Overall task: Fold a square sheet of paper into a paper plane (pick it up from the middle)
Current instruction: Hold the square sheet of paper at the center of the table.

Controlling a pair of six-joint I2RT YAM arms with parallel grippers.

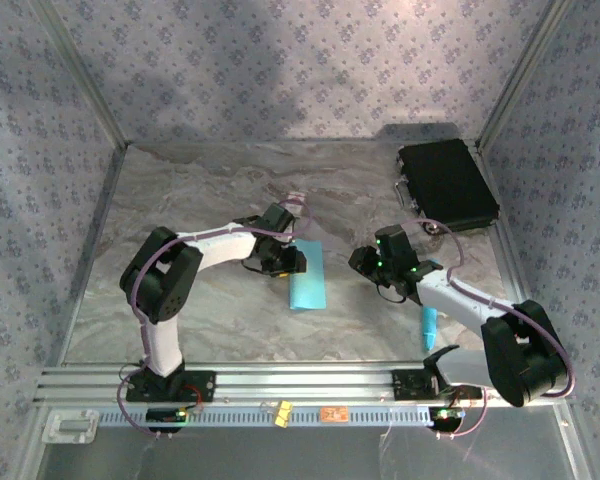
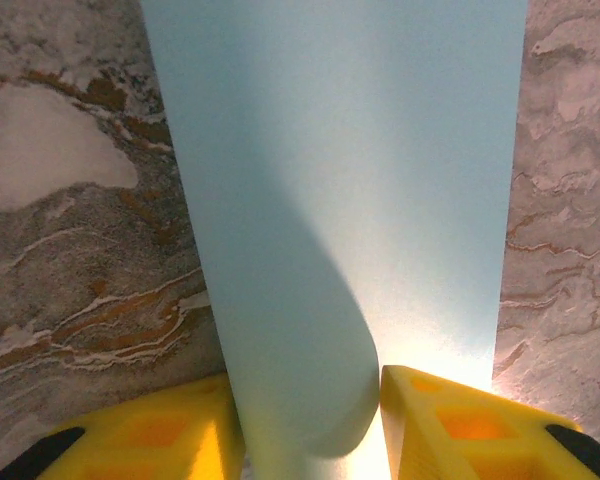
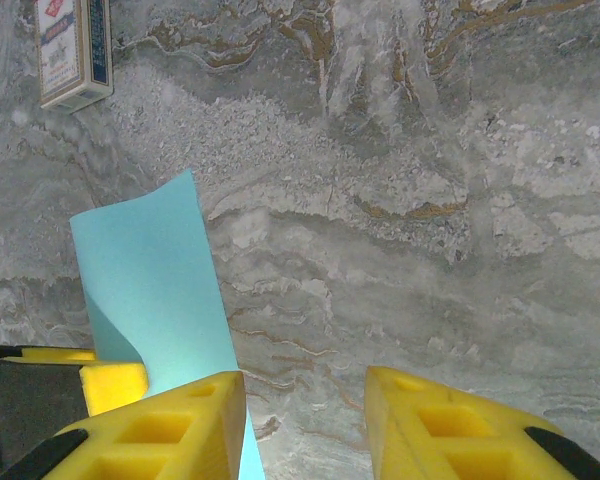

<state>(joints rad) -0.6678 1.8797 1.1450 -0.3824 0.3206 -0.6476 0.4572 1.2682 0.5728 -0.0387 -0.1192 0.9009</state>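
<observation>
The left gripper (image 2: 305, 405) is part open at the curled left edge of the light-blue sheet of paper (image 2: 350, 200), which lies mid-counter (image 3: 460, 220). The right gripper (image 3: 305, 410), at the sheet's 3 o'clock, stands open with nothing between its fingers. A small box (image 3: 73, 50) at the sheet's 12 o'clock has blue-and-red print too small to read.

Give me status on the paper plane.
Done: the square sheet of paper is curled over into a soft loop, no sharp crease. In hand: left end effector is part open at that loop; right end effector is open beside it. Remaining: all creases; no pointed dart yet.
</observation>
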